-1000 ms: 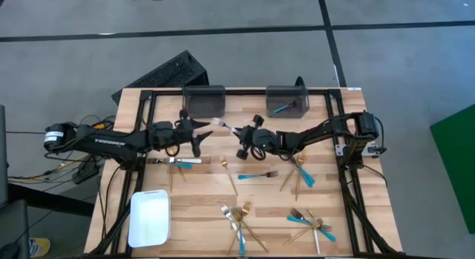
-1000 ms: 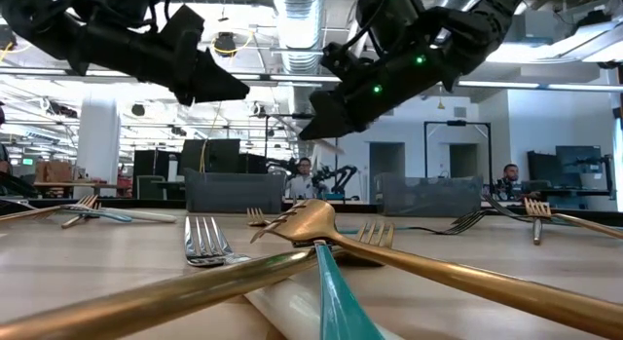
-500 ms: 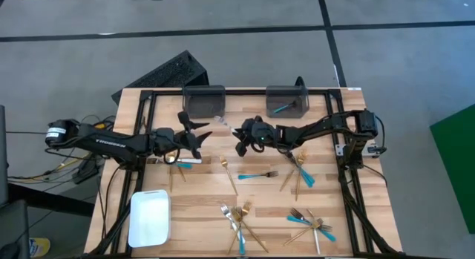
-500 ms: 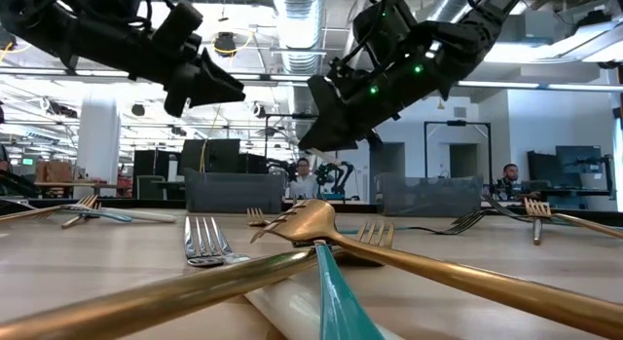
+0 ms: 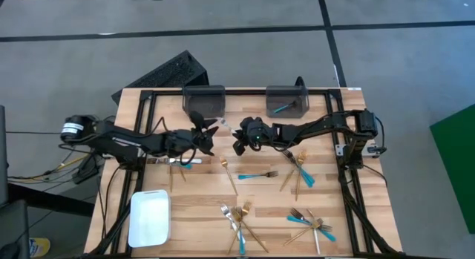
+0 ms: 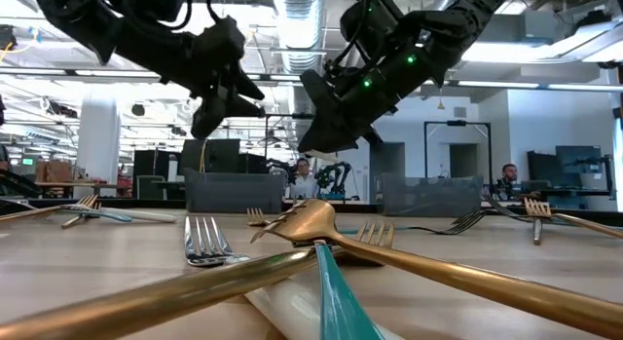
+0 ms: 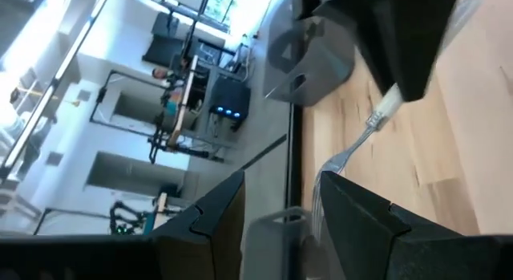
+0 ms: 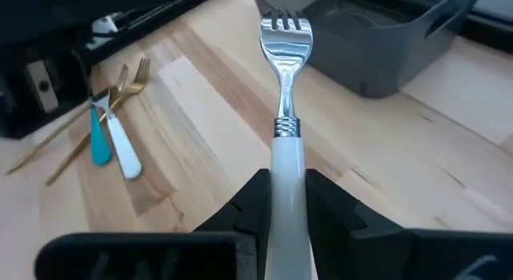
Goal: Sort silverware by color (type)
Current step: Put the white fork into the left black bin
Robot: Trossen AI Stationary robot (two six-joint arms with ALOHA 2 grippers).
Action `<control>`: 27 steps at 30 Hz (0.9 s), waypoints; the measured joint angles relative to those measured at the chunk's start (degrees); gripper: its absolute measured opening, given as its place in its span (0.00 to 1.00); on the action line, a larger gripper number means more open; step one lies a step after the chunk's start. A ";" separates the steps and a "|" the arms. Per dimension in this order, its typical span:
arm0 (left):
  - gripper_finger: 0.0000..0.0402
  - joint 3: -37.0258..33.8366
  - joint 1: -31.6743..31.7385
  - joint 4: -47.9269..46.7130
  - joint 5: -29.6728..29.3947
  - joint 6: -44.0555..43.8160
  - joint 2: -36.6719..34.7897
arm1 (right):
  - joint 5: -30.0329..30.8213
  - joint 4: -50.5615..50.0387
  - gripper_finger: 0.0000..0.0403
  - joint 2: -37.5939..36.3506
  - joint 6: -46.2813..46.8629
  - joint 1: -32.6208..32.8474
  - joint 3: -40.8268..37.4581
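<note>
Pale wooden tabletop [image 5: 200, 188] carries scattered gold, silver and turquoise silverware [image 5: 256, 174]; left gripper [image 5: 204, 133] hangs with fingers apart, empty, just left of a white-handled silver fork [image 8: 282, 111] clamped in the right gripper [image 5: 236, 134], tines aimed toward the left dark grey plastic bin [image 5: 203, 100]

A white-handled silver fork [image 8: 282, 111] sits clamped between the right gripper [image 5: 239, 134]'s fingers, tines pointing forward toward the left gripper [image 5: 210, 131]. Gold, turquoise-handled and silver forks [image 5: 236, 214] lie scattered flat on the wood below and beside both grippers.
</note>
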 joint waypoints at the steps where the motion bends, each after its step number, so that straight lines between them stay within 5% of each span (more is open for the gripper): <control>1: 0.38 0.15 0.00 0.09 0.87 0.37 0.48 | 0.09 0.06 0.20 0.00 0.43 0.17 0.00; 6: 0.37 0.26 0.00 0.04 4.86 4.35 2.57 | -0.10 0.93 0.20 0.00 1.59 0.63 0.02; 19: 0.33 0.24 1.27 0.49 -1.89 6.63 4.97 | -3.20 4.08 0.20 0.00 2.00 2.52 0.02; 27: 0.06 0.24 1.29 -1.69 -2.31 5.99 4.96 | -3.20 5.12 0.20 0.00 1.51 2.87 0.02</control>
